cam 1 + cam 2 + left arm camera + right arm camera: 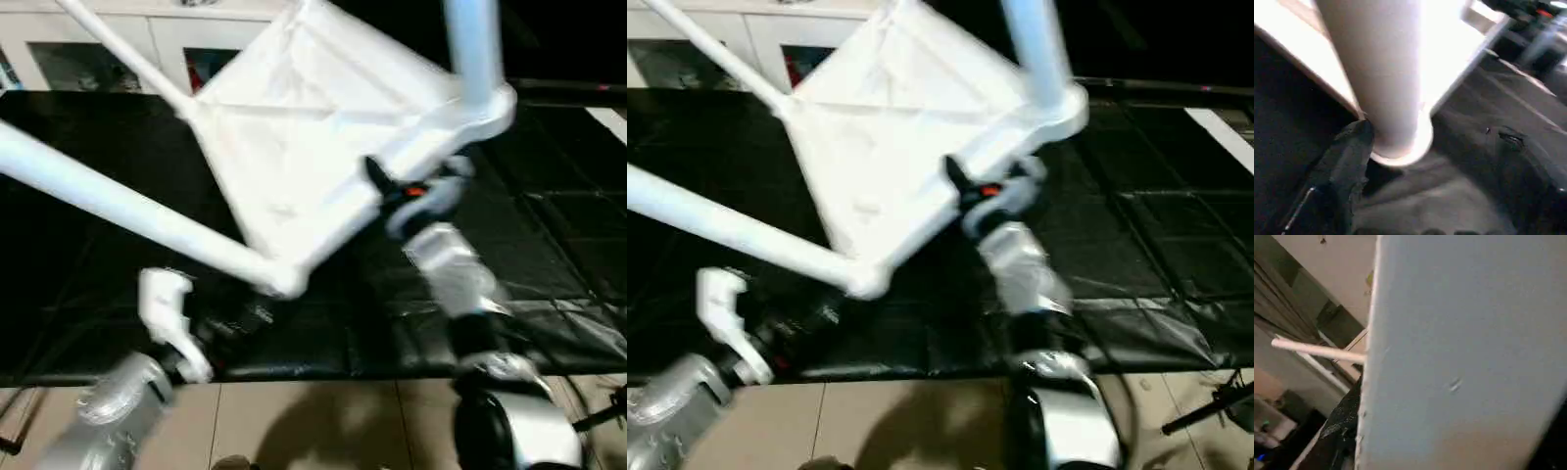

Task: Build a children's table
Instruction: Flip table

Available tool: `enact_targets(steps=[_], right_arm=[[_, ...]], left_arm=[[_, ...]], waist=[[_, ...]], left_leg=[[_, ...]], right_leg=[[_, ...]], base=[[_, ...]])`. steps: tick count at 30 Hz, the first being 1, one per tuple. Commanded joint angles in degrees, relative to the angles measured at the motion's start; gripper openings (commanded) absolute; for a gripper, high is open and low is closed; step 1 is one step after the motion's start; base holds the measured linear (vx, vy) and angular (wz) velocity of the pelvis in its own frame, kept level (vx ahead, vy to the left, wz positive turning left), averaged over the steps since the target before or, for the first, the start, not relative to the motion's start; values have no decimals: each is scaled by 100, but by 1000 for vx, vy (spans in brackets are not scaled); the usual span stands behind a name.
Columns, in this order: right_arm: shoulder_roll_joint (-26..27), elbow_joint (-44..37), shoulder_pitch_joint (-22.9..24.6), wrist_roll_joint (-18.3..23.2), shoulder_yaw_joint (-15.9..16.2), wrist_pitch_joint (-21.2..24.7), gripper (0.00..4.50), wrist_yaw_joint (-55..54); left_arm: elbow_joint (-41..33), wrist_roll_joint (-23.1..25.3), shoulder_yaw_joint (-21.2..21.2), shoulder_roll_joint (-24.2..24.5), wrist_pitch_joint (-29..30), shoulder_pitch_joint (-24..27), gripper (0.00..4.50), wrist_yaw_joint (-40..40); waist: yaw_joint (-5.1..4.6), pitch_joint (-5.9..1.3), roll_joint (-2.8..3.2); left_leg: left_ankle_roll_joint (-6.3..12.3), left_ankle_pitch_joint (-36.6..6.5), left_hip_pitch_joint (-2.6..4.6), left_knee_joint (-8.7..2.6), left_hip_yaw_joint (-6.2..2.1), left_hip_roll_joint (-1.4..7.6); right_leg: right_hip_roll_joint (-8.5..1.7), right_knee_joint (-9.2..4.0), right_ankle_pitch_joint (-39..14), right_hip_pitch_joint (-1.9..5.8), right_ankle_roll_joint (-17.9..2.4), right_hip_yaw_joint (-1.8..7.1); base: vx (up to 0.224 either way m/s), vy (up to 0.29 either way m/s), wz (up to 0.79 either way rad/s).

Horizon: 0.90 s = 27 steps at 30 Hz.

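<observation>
Three long tapered white tube legs (118, 206) stand out from the white plastic table top (304, 147), which hangs tilted with its ribbed underside towards us above the black-covered work table (549, 245). Our right gripper (384, 188) is clamped on the top's near edge, between the near corner socket (279, 279) and the far right one. Our left gripper (220, 328) sits just below that near corner socket, its black fingers (1347, 161) spread apart, one of them beside the base of the leg seated there; whether it touches we cannot tell. Behind the top, beyond the work table, stands a white cabinet with glass doors (88, 54).
</observation>
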Motion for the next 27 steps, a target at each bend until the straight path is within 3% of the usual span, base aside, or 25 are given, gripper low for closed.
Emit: enact_targets(steps=[1,6,16,18,23,24,25,27], right_arm=[[-179,-644,-82,-95,-84,-201,196,-134],[-372,-1177,187,-494,84,-284,196,-507],[-772,-2327,655,-1062,258,-91,196,-986],[-847,-2622,750,-1362,479,-114,196,-1217],[-887,-2831,786,-1535,614,0,196,-1457],[-909,-2858,792,-1594,647,13,196,-1488],[-1021,-3000,813,-1947,830,119,196,-1706],[-1058,-3058,822,-2092,898,176,196,-1807]], left_arm=[[-248,-79,-159,2,54,-30,438,-79],[-458,-191,-417,245,215,-5,450,-373],[-790,-277,-716,732,488,-61,450,-685],[-771,-341,-706,800,471,-138,450,-747],[-743,-337,-687,820,445,-225,450,-704],[-737,-331,-687,813,440,-249,450,-686],[-718,-315,-691,753,434,-399,450,-575],[-716,-317,-692,727,438,-458,450,-531]], waist=[[-46,-418,10],[-53,-406,29],[-77,-409,58],[-112,-396,99],[-149,-393,89],[-158,-392,57],[-148,-397,54],[-143,-386,69]], left_leg=[[163,-301,58,-370,-13,212],[18,-408,63,-375,-20,191],[-107,-462,67,-378,-27,161],[-179,-622,72,-386,-37,154],[-216,-771,71,-393,-44,149],[-211,-790,72,-390,-36,148],[-235,-718,80,-389,-38,150],[-237,-780,91,-387,-32,147]], right_leg=[[-354,-330,-148,357,-1027,366],[-330,-369,-473,344,-769,366],[-289,-362,-382,348,-619,367],[-286,-395,-608,343,-565,362],[-275,-412,-796,344,-480,361],[-274,-424,-839,341,-462,366],[-267,-415,-829,338,-445,367],[-266,-424,-886,319,-445,371]], base=[[0,0,0],[0,0,0],[0,0,0],[0,0,0],[0,0,0],[0,0,0],[0,0,0],[0,0,0]])
